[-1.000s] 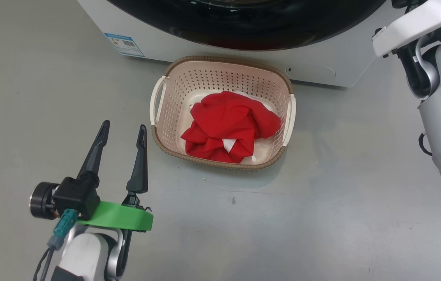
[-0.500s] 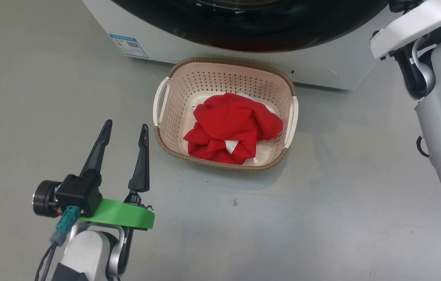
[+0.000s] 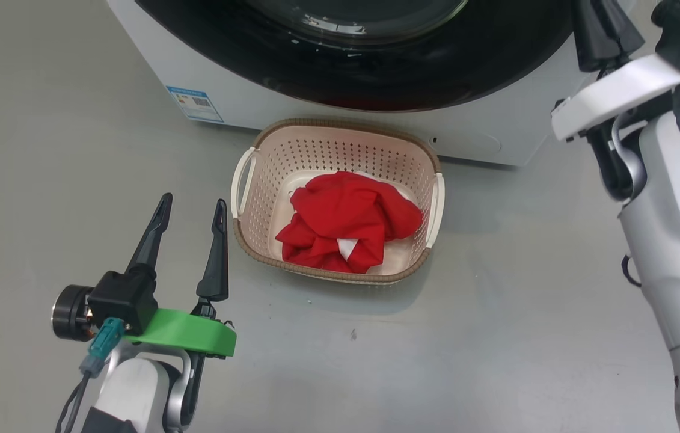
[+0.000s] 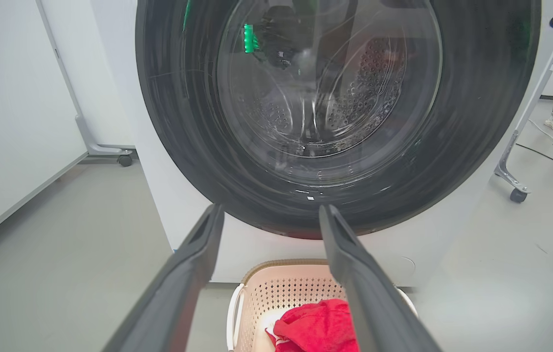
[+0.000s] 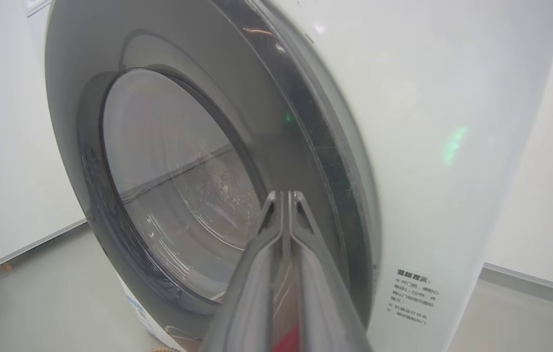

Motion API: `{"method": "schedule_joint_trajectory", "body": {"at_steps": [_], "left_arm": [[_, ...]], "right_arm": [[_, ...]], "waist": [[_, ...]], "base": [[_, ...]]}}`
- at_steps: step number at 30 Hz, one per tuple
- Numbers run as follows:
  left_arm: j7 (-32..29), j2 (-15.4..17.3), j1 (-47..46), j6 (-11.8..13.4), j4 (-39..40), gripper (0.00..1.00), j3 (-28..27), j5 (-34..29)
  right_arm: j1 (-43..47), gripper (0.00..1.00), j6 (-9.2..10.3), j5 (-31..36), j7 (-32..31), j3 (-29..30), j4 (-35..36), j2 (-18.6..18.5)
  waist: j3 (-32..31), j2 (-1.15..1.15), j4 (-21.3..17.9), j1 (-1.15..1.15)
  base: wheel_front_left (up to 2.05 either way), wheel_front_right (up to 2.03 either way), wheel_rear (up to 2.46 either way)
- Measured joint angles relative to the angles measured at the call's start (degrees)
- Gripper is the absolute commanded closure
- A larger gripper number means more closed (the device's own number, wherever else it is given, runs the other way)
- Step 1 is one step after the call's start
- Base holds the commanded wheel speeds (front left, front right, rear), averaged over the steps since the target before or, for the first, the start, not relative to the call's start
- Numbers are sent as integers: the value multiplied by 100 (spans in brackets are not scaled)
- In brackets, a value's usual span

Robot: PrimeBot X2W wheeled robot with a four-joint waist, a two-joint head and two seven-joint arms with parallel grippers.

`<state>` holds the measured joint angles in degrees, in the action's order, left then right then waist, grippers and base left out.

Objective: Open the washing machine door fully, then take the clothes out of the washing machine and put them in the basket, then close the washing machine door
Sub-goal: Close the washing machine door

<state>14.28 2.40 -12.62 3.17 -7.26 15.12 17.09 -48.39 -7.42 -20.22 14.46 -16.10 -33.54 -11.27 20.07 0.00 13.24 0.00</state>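
The basket (image 3: 340, 123) stands on the floor (image 3: 496, 300) just right of the left tool (image 3: 192, 201), whose fingers are spread wide and empty, and it holds the clothes (image 3: 346, 219) in a red heap with a white patch showing. Behind it the washing machine door (image 3: 376, 78) lies against the washing machine (image 3: 484, 132), its upper part cut off in the head view. Far right, the right tool (image 5: 283, 193) has its fingers pressed together on nothing, close by the door's rim.

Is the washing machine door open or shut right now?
Shut: the washing machine door lies flat against the washing machine front; latched, cannot tell.
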Motion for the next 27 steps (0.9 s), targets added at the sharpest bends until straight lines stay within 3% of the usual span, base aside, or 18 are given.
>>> {"method": "schedule_joint_trajectory", "body": {"at_steps": [1,2,27], "left_arm": [[0,0,1,0,-4,0,-4,-1],[0,0,3,0,-18,0,-8,1],[0,197,537,9,-156,0,-129,-4]], "right_arm": [[92,13,0,-1,0,34,43,13],[216,0,0,-5,0,83,87,31],[2967,0,304,-30,-1,575,1146,527]], "waist": [[-34,0,-18,0],[-71,0,-38,0],[-888,0,-937,0]], "base": [[0,0,0],[0,0,0],[0,0,0]]}}
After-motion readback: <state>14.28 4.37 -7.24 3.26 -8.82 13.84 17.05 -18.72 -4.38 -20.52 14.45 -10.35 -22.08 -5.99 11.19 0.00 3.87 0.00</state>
